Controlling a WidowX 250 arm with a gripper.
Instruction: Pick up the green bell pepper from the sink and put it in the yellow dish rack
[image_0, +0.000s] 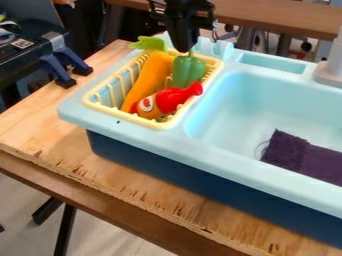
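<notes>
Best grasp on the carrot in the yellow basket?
From above, I'd pinch the carrot across its upper body, squeezing its long sides. It's elongated, slanting up to its leafy top. The left flank looks freer; the green pepper crowds the right, and the red-and-orange toy sits against or near the lower end.

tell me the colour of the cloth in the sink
Dark purple cloth, seen in the camera view

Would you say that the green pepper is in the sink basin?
No, the green pepper is in the yellow basket, just beneath the gripper.
</notes>
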